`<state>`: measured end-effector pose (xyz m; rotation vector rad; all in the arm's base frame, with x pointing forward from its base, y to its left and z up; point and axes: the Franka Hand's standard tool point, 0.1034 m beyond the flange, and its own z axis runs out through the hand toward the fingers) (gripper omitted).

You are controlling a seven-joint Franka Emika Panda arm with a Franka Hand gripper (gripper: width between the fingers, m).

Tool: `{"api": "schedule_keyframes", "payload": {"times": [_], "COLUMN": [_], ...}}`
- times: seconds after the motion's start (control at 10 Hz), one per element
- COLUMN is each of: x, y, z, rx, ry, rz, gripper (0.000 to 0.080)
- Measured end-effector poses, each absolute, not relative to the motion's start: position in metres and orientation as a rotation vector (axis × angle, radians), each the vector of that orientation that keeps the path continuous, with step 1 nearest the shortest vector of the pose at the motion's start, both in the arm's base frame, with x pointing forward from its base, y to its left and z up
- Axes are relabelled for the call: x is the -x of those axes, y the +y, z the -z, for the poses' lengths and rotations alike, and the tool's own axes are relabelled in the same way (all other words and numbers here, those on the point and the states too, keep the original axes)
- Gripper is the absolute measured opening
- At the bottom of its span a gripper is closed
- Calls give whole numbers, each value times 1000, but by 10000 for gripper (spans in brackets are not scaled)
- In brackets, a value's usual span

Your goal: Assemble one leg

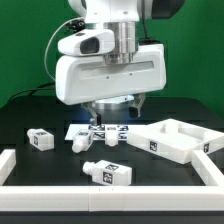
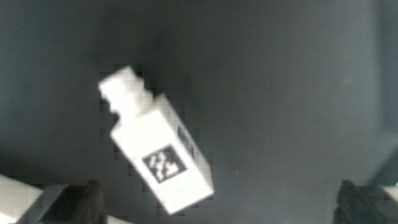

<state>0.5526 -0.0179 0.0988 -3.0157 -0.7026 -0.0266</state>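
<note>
Approach step: the tool [image 2: 222,203], jaws wide apart and empty, hangs above a leg [image 2: 157,140] lying on the table [image 2: 285,60]. Next, probably: align, descend, close.

No letters, numbers or brand names can be read. The only signs are black-and-white square tags (coded patterns, not script): one on the leg [image 2: 157,140] in the wrist view, a row on the marker board [image 1: 100,131], and, at about four o'clock from that board in the exterior view, two on the white panel [image 1: 178,141], with more on other legs.
</note>
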Motion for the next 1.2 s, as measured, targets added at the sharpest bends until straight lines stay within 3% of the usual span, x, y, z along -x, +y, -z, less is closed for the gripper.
{"api": "schedule_keyframes", "payload": {"times": [0.3, 0.5, 0.7, 1.0, 1.2], "x": [-557, -587, -593, -592, -590], "y": [-21, -27, -32, -32, -33], "z": [-94, -73, -55, -54, -27], "rx": [2998, 2963, 2927, 2927, 2936], "ry": [-785, -938, -1047, -1050, -1061], "rz": [28, 55, 52, 54, 70], "gripper": [648, 648, 648, 648, 648]}}
